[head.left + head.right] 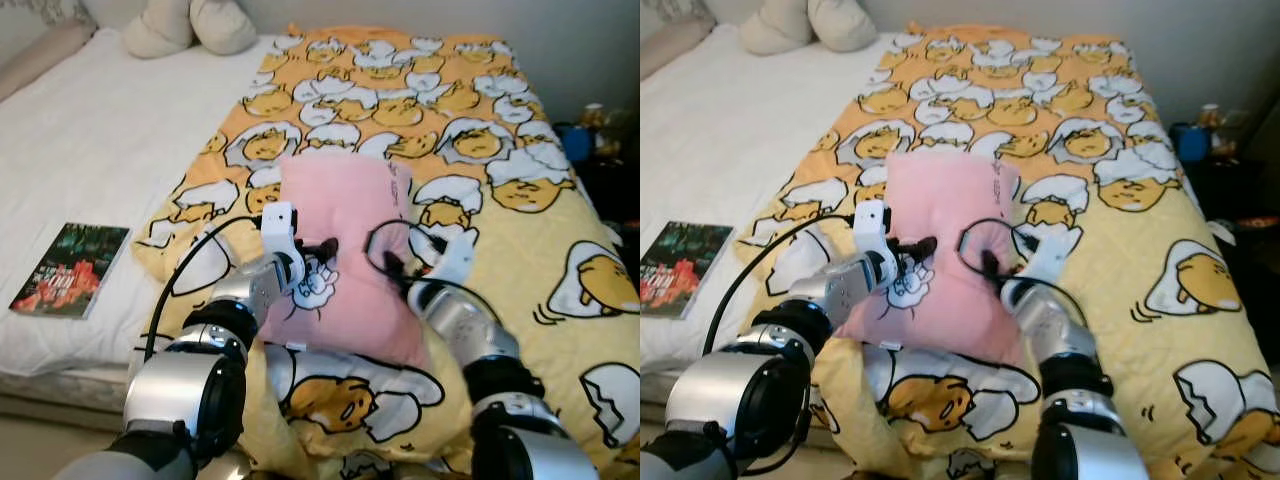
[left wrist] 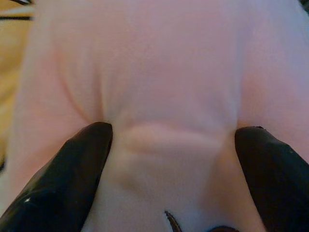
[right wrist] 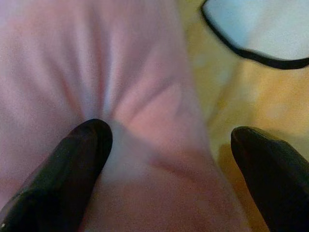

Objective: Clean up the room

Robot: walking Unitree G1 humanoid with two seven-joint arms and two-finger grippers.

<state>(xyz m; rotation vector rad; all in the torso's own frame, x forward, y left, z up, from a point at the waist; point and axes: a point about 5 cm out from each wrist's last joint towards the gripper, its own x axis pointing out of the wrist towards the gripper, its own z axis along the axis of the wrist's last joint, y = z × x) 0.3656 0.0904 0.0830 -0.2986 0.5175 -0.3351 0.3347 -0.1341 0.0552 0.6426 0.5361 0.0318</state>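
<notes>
Head views: I have both arms reaching over the bed (image 1: pixel 90 170), where one pink pillow (image 1: pixel 345 270) lies on the yellow egg-print quilt (image 1: pixel 480 130), near its foot edge. My left pincer (image 1: pixel 318 247) rests on the pillow's left side, my right pincer (image 1: pixel 392 262) at its right edge. One book (image 1: pixel 70 268) lies well apart on the white sheet, and two cream cushions (image 1: pixel 190 25) sit at the head of the bed.

Left wrist view: the left pincer's fingers (image 2: pixel 63 179) are spread wide and pressed into the pillow (image 2: pixel 159 72), the fabric puckering between them.

Right wrist view: the right pincer's fingers (image 3: pixel 67 169) are also spread, one denting the pillow (image 3: pixel 72 63), the other over the quilt (image 3: pixel 251 96) just beside its edge.

I judge the pillow light, soft and floppy; it should sag if lifted from one point. A hold on both side edges, pinching bunched fabric, looks best.
</notes>
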